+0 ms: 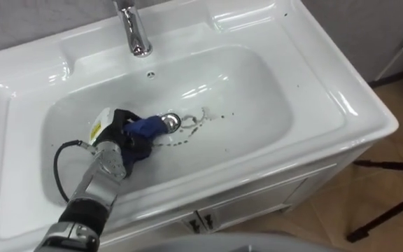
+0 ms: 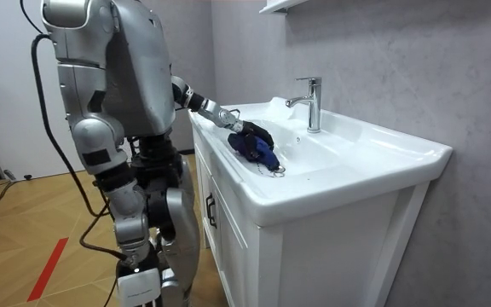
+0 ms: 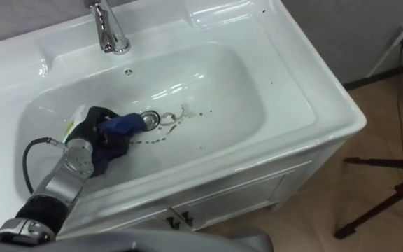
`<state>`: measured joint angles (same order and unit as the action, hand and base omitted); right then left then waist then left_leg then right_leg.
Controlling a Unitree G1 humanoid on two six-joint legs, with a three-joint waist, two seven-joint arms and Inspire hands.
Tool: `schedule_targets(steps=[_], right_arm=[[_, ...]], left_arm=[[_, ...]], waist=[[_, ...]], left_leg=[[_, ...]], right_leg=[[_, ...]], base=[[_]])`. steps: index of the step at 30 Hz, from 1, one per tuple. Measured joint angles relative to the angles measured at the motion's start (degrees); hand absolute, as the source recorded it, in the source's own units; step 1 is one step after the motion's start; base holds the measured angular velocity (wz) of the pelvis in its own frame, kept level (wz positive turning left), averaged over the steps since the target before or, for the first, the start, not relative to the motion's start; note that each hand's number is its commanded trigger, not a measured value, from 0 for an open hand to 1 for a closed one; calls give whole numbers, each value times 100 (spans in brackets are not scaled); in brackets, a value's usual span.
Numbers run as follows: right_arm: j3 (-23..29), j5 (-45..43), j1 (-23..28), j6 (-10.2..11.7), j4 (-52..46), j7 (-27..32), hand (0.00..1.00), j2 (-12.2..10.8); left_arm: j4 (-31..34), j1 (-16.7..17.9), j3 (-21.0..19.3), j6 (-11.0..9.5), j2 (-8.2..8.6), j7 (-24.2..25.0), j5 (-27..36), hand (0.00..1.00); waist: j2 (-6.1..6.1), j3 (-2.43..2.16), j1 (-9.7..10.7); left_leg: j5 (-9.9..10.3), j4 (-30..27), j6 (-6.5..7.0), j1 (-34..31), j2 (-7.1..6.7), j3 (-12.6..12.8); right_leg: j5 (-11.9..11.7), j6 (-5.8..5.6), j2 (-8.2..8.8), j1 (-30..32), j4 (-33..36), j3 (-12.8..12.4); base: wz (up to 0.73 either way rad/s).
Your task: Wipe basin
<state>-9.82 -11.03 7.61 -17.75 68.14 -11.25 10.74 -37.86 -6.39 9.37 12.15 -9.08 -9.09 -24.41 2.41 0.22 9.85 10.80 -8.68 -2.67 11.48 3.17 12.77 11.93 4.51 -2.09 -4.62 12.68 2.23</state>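
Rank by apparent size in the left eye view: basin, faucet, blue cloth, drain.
1. basin, far the largest.
2. faucet, cut off by the top edge.
3. blue cloth, partly hidden in the left robot hand, so its rank against the faucet is unsure.
4. drain, smallest.

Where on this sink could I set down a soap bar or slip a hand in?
Free: the bowl's right half, from the drain to the right wall, bare but for dark specks; the flat rim of the basin right of the faucet; the ledge at far left. Crowded: left of the drain, where the left hand grips the blue cloth.
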Motion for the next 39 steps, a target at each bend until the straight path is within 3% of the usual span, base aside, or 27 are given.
schedule_targets(steps=[4,7,13,19,23,34,39], right_arm=[[124,19,23,-67,42,-79,0,1],[159,45,43,-91,72,-79,0,-5],[155,74,36,-112,113,-2,0,-17],[155,79,31,-116,80,-24,0,-8],[155,89,23,-181,53,-136,0,3],[157,452,34,-182,84,-143,0,-1],[152,727,67,-189,82,-128,0,-6]], left_arm=[[7,-114,165,130,45,95,5,100],[20,-219,319,163,180,111,206,100],[-26,-373,523,158,144,111,1011,100],[-18,-507,797,99,106,112,1716,100],[-28,-655,1126,73,177,160,1813,100],[-14,-773,1134,57,310,258,1835,100],[-27,-878,1134,57,371,300,2274,100]], waist=[[23,-7,271],[38,-4,369],[41,-2,512],[42,-3,613],[43,-3,697],[-2,11,757],[-70,49,787]], left_leg=[[0,4,0,-44,3,144],[-1,6,0,-103,4,184],[3,13,5,-173,0,225],[11,11,18,-288,-5,314],[11,10,19,-295,-3,576],[17,9,29,-286,-4,715],[22,8,37,-290,-11,739]], right_leg=[[-4,-6,0,43,4,-17],[-20,-8,0,165,43,-48],[-22,-12,7,270,95,-68],[-37,-41,19,370,95,-50],[-45,-55,34,387,99,-63],[-47,-63,18,505,216,-212],[-51,-85,14,523,214,-266]], base=[[-4],[-10],[-2],[4],[-1],[-7],[-2]])
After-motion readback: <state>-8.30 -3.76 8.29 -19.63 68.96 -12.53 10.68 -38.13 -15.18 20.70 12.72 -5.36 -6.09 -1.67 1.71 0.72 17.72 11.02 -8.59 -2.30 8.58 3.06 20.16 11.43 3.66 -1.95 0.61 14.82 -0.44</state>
